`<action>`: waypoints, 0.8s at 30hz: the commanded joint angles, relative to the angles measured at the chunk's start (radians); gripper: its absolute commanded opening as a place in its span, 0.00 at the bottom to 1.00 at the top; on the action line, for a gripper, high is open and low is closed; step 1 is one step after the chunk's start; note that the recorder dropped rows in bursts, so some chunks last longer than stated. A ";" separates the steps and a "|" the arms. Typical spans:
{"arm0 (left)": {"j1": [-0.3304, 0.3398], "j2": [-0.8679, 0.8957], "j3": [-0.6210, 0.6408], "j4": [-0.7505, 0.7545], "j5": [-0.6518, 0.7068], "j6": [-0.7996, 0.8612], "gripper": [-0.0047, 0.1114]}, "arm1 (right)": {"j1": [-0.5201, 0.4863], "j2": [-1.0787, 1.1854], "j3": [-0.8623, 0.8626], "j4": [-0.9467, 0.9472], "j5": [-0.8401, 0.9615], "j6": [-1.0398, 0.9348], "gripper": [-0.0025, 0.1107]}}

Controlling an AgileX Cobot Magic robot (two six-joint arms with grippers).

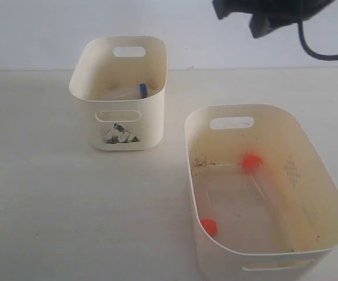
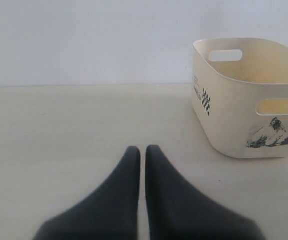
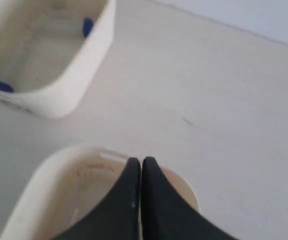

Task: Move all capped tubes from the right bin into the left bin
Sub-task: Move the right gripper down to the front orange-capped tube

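- Orange-capped tube A [image 1: 251, 162] lies on the floor of the right bin [image 1: 309, 175], its cap toward the far slotted end. Orange-capped tube B [image 1: 209, 226] lies along the side wall facing the left bin [image 1: 151, 126].
- Two blue-capped tubes [image 3: 87, 26] already sit in the left bin, which stands apart from the right bin.
- Right gripper [image 3: 141, 161]: fingers pressed together, nothing between them, above the right bin's rim.
- Left gripper [image 2: 140, 149]: also closed and empty, low over the table [image 1: 51, 205], well away from the right bin.
- Step in hand, we judge: fetch tube A. We would spread the fingers before descending, straddle the body just behind the cap, and close gently, since clear plastic may roll.
- Tube B hugs the wall, so we expect tight finger clearance there.
- Surface is pale and matt. A plain white wall [image 1: 40, 29] stands behind, and a dark cable [image 1: 327, 55] hangs above the right bin.
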 commanded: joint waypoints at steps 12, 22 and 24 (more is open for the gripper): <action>0.001 -0.003 -0.003 0.002 -0.001 -0.008 0.08 | -0.005 -0.114 0.601 0.344 -0.448 -0.024 0.02; 0.001 -0.003 -0.003 0.002 -0.001 -0.008 0.08 | -0.005 -0.001 0.606 0.479 -0.476 -0.050 0.02; 0.001 -0.003 -0.003 0.002 -0.001 -0.008 0.08 | -0.005 0.024 0.606 0.493 -0.476 -0.050 0.02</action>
